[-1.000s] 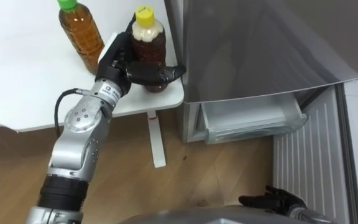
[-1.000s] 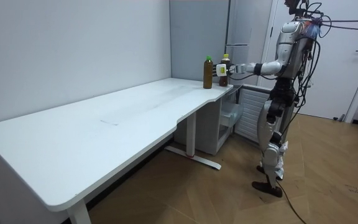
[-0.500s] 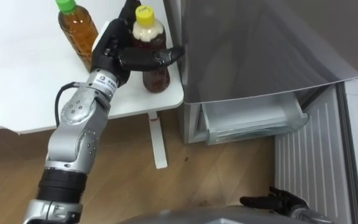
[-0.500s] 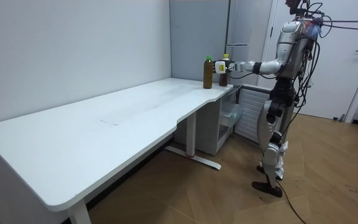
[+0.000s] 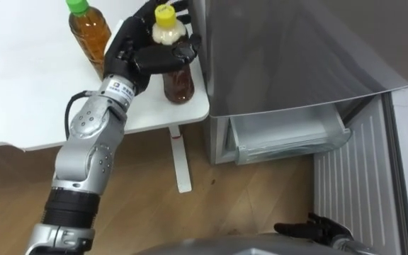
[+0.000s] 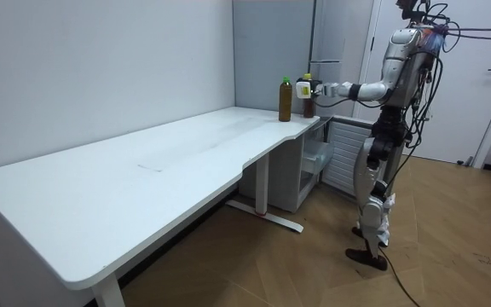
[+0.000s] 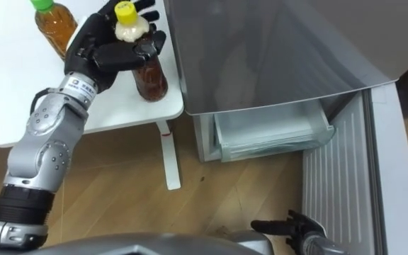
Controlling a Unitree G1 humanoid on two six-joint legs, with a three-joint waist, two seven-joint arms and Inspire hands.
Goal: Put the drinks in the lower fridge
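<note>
Yellow-capped bottle (image 5: 178,81) of brown drink, left hand (image 5: 139,53) closing round it at white table (image 5: 27,92) corner.
Fingers extend behind its neck, thumb in front; 1 green-capped bottle (image 5: 89,32) stands just beside; grey fridge (image 5: 296,49) adjoins, lower door (image 5: 353,184) open; right hand (image 5: 310,229) hangs low, fingers loosely straight.

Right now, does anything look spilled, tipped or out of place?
Nothing stands out. The green-capped bottle and yellow-capped bottle stand upright on the table, capped; the left hand is closing on the latter; the lower fridge is open.
</note>
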